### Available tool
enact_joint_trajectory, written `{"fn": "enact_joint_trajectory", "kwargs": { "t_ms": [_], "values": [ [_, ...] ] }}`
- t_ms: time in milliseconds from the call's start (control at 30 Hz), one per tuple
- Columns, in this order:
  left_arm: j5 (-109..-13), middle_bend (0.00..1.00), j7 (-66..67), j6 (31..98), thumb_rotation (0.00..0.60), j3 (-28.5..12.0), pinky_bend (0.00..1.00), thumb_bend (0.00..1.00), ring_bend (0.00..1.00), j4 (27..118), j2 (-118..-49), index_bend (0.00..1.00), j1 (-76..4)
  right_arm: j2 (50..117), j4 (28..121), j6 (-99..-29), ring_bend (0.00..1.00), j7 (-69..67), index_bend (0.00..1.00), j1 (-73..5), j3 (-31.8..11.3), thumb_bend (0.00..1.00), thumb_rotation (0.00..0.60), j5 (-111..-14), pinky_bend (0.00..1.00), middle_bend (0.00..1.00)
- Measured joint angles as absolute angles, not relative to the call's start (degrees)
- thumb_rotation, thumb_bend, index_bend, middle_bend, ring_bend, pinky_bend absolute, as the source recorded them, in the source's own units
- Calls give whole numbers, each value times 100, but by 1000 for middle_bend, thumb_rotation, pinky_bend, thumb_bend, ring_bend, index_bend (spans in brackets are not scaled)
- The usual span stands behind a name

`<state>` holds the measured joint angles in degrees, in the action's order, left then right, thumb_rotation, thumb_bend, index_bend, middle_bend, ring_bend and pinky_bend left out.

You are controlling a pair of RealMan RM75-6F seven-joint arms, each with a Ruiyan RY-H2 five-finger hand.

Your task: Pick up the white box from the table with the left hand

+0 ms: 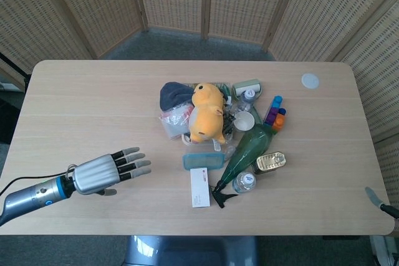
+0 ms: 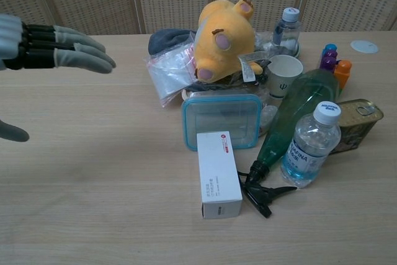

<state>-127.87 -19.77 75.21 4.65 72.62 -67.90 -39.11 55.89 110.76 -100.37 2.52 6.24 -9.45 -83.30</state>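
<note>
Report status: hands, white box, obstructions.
Left hand open, short of the white rectangular cardboard box. Box flat on table, untouched. Black trigger of green spray bottle close beside it. Right hand barely in view.

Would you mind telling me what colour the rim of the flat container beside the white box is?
The container's rim is light blue, clearest in the chest view.

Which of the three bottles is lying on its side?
The green spray bottle, its black trigger toward the white box. The two clear water bottles, front and back, stand upright.
</note>
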Motion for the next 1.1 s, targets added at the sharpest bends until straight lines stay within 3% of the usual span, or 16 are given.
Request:
{"fn": "enact_joint_trajectory", "kwargs": {
  "t_ms": [533, 1100],
  "values": [
    [-12758, 0, -1543, 6490, 600, 630, 0, 0, 0, 7196, -7888, 0, -5000, 5430, 11073, -9942, 0, -180, 0, 645, -952, 0, 506, -8258, 0, 0],
    [-12155, 0, -1326, 5568, 600, 630, 0, 0, 0, 6296, -9405, 0, -5868, 5262, 10988, -9890, 0, -659, 0, 681, -966, 0, 505, -8174, 0, 0]
  ]
}}
